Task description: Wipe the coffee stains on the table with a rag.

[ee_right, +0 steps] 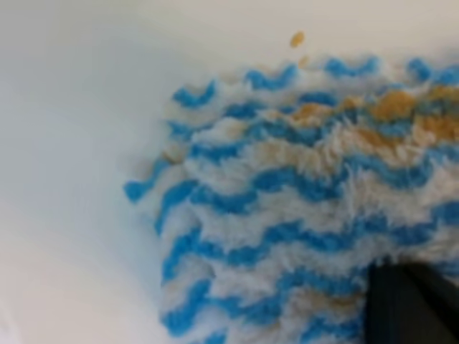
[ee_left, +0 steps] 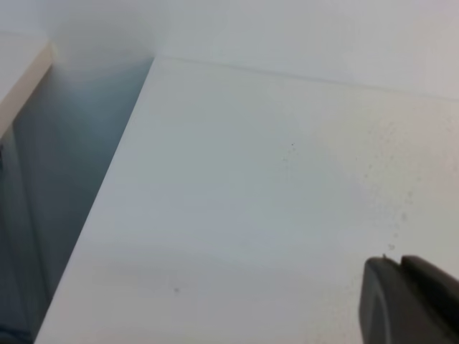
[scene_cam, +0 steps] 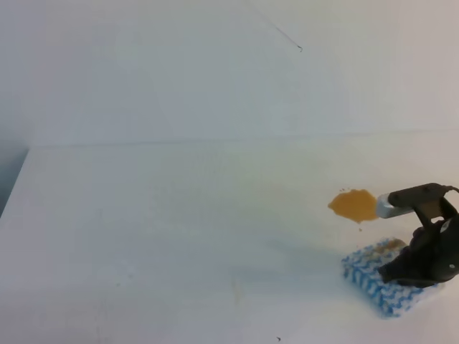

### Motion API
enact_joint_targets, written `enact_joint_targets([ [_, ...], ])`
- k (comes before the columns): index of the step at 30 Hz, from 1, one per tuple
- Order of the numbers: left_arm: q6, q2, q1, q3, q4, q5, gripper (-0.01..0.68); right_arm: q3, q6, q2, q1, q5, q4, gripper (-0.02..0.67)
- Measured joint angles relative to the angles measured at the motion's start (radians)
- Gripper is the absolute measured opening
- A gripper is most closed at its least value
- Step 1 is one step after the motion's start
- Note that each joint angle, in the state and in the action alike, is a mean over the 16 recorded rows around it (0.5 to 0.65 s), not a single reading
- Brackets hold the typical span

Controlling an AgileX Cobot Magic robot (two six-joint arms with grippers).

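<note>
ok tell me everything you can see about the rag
The rag is a small folded, roughly square cloth with a fluffy pile, white with blue zigzag stripes. Orange-brown smudges mark its upper part, clearest in the right wrist view. It lies flat on the white table near the front right, just below the coffee stains and apart from them. The right pincer sits on its right side, covering that part; whether the jaws are closed on the cloth cannot be told.

Bright, even light; soft, blurry focus
</note>
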Motion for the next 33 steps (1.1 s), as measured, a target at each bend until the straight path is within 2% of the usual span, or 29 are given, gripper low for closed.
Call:
enact_joint_targets([
  [20, 0.0, 0.0, 0.0, 0.0, 0.0, 0.0, 0.0, -0.104, 0.073, 0.013, -0.002, 0.077, -0.115, -0.002],
  [33, 0.0, 0.0, 0.0, 0.0, 0.0, 0.0, 0.0, -0.181, 0.227, 0.067, -0.026, 0.06, -0.34, -0.002],
])
